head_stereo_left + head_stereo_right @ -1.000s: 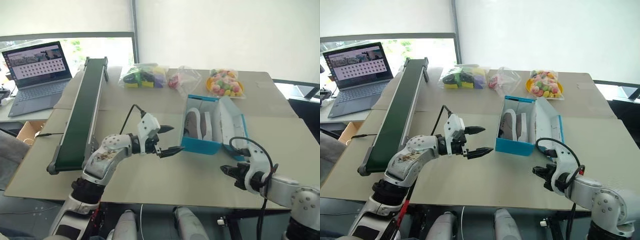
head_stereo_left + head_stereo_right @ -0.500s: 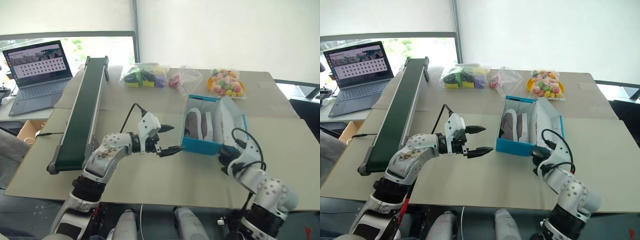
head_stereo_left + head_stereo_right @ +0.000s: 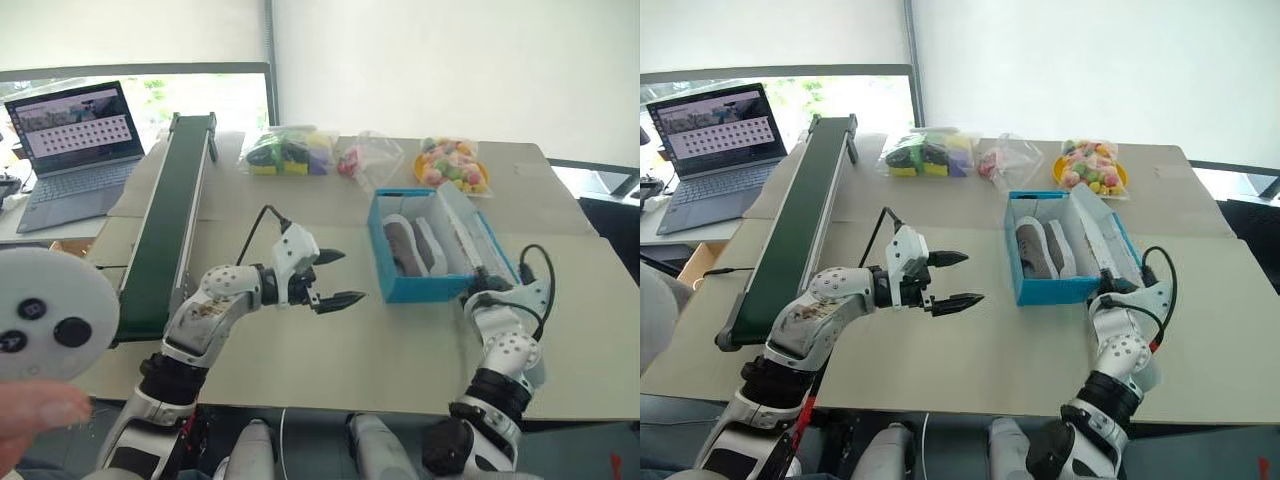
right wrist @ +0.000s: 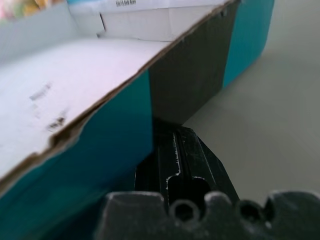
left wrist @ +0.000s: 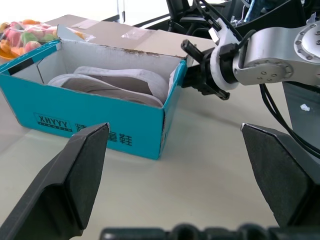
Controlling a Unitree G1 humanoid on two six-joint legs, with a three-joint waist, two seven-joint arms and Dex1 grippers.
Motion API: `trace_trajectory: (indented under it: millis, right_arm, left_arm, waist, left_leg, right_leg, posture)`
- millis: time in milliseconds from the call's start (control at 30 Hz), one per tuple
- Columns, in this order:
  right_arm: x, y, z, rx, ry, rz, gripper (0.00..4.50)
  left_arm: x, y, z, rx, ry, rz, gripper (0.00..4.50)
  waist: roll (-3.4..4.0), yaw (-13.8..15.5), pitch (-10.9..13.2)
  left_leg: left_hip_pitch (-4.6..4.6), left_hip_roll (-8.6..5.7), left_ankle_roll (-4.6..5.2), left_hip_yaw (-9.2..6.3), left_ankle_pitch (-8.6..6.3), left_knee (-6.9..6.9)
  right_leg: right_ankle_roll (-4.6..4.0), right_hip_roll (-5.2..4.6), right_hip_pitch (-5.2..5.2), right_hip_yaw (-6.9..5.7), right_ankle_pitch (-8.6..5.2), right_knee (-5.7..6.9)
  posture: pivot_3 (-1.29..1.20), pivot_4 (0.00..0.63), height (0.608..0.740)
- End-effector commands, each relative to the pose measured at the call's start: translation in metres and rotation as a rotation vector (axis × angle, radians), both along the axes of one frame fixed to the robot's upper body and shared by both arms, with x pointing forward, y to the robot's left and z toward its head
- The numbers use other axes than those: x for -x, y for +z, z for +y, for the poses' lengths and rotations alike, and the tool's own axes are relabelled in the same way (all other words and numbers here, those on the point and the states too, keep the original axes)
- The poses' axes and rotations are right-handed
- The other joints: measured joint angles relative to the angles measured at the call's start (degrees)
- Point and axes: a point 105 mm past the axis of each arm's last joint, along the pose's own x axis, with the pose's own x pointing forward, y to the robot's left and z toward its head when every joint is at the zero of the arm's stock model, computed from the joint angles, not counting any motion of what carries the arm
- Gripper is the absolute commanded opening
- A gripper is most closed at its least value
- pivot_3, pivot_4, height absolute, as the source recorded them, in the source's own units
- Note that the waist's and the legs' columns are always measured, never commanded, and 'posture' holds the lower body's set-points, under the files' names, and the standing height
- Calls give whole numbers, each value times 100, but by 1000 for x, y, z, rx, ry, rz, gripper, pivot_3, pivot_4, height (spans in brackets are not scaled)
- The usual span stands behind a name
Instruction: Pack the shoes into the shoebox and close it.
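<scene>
The turquoise shoebox (image 3: 398, 288) stands open on the table right of centre. Both grey-brown shoes (image 3: 407, 246) lie inside it side by side, also seen as the shoes (image 5: 112, 84) past the box's front wall (image 5: 95, 131). Its flap lid (image 3: 468, 238) rises along the right side, white face inward. My right gripper (image 3: 480, 291) is shut and pressed against the box's near right corner, its fingers (image 4: 176, 152) tucked under the lid's turquoise outer face (image 4: 112, 142). My left gripper (image 3: 337, 277) hangs open to the left of the box, nothing between its fingers.
A long green conveyor (image 3: 170, 220) runs along the left, with a laptop (image 3: 75, 150) beyond it. Clear bags of colourful items (image 3: 290, 152) and a yellow dish of them (image 3: 450, 165) sit at the back. A person's hand holds a white round device (image 3: 45, 325) at the near left.
My right arm swung forward to the box's near right corner; the box turned and slid slightly right. A hand with a white device came in at the near left. The left arm stayed still.
</scene>
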Motion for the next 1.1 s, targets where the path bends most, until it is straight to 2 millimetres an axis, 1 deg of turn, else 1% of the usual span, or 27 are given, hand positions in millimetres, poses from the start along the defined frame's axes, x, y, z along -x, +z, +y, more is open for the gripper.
trace_trajectory:
  millis: [33, 133, 167, 267, 333, 400, 467, 500, 533, 600, 633, 667, 733, 800, 900, 1000, 1100]
  right_arm:
    - [-15, 17, -2, -127, -75, -187, 27]
    - [-24, 29, -13, -267, -127, -363, 27]
    - [-26, 33, -16, -289, -139, -412, 27]
    - [-29, 56, -21, -279, -125, -561, 27]
    - [-31, 74, -18, -266, -85, -661, 27]
    - [-31, 96, -8, -252, -6, -777, 27]
    - [-29, 120, 8, -222, 100, -882, 27]
    - [-26, 132, 17, -186, 164, -927, 27]
    - [-22, 146, 32, -136, 253, -981, 27]
    - [-15, 162, 59, -35, 411, -1024, 27]
    - [-12, 166, 72, 22, 491, -1023, 27]
    - [-10, 167, 80, 57, 538, -1018, 27]
    - [-3, 171, 103, 134, 671, -1024, 27]
    - [1, 172, 114, 170, 741, -1020, 27]
    - [0, 167, 116, 188, 762, -985, 27]
    - [-6, 156, 118, 271, 800, -899, 27]
    - [-5, 156, 120, 312, 832, -886, 27]
  left_arm:
    - [3, 13, 0, 15, -10, -40, 4500]
    - [2, 16, 4, 6, 1, -47, 4500]
    - [2, 17, 5, 4, 4, -48, 4500]
    - [2, 17, 6, -2, 10, -49, 4500]
    - [2, 17, 7, -3, 13, -49, 4500]
    - [2, 17, 7, -5, 18, -50, 4500]
    - [2, 17, 8, -5, 25, -51, 4500]
    - [1, 18, 8, -4, 29, -52, 4500]
    - [1, 18, 8, -4, 32, -53, 4500]
    - [1, 18, 9, -3, 36, -53, 4500]
    - [1, 18, 9, -3, 39, -53, 4500]
    - [1, 18, 9, -3, 41, -53, 4500]
    - [1, 18, 10, -3, 48, -54, 4500]
    - [0, 18, 11, -3, 54, -54, 4500]
    - [0, 18, 12, -4, 59, -55, 4500]
    - [0, 18, 13, -5, 65, -56, 4500]
    - [0, 17, 13, -4, 71, -56, 4500]
  waist:
    - [5, -16, 3]
    - [12, -63, 7]
    - [16, -78, 10]
    - [30, -133, 18]
    - [35, -137, 22]
    - [39, -137, 24]
    - [62, -170, 38]
    - [68, -171, 41]
    - [74, -170, 45]
    - [79, -169, 48]
    - [79, -168, 48]
    - [79, -165, 48]
    - [79, -150, 48]
    - [78, -137, 48]
    - [78, -129, 48]
    - [78, -123, 48]
    - [78, -116, 48]
  left_leg:
    - [0, -1, 1, -1, 0, -3]
    - [-1, -1, 1, 1, 0, -2]
    - [-1, -1, 1, 1, 1, -1]
    - [-1, -1, 1, -1, 1, 0]
    - [-1, -2, 1, -1, 1, 0]
    - [0, -2, 1, -2, 1, 0]
    - [-1, -3, 1, -1, 1, 0]
    - [-1, -4, 1, -1, 1, 0]
    - [-1, -3, 1, -1, 1, -2]
    - [0, -2, 1, -3, 1, -10]
    - [0, -2, 1, -3, 1, -11]
    - [0, -1, 1, -3, 1, -11]
    - [0, -2, 0, -3, 0, -8]
    - [-1, -3, 0, -2, 0, -3]
    - [-1, -3, -1, -2, 0, 0]
    - [-1, -3, -1, -2, 0, 0]
    - [-4, -3, -1, -2, 0, 0]
  right_leg:
    - [3, 0, 0, 0, -4, 2]
    - [4, 0, 0, 3, -5, 1]
    - [6, 0, 0, 3, -3, 2]
    - [7, 0, 1, 3, -2, 6]
    - [7, 0, 1, 3, -2, 7]
    - [7, 1, 1, 3, -2, 7]
    - [7, 1, -1, 6, -2, 6]
    - [8, 1, -2, 8, -2, 8]
    - [8, 2, -4, 8, -2, 9]
    - [5, 4, -10, 6, -5, 16]
    - [3, 5, -13, 7, -7, 20]
    - [3, 5, -12, 6, -8, 20]
    - [3, 5, -10, 6, -8, 18]
    - [4, 5, -8, 7, -8, 15]
    - [4, 4, -8, 8, -7, 15]
    - [3, 4, -7, 8, -7, 15]
    - [3, 4, -9, 8, -7, 13]
  posture:
    - [0, 150, 740]
    - [0, 150, 740]
    - [0, 150, 740]
    - [0, 150, 740]
    - [0, 150, 740]
    - [0, 150, 740]
    - [0, 150, 740]
    - [0, 150, 740]
    - [0, 150, 740]
    - [0, 150, 740]
    - [0, 150, 740]
    - [0, 150, 740]
    - [0, 150, 740]
    - [0, 150, 740]
    - [0, 150, 740]
    - [0, 150, 740]
    - [0, 150, 740]
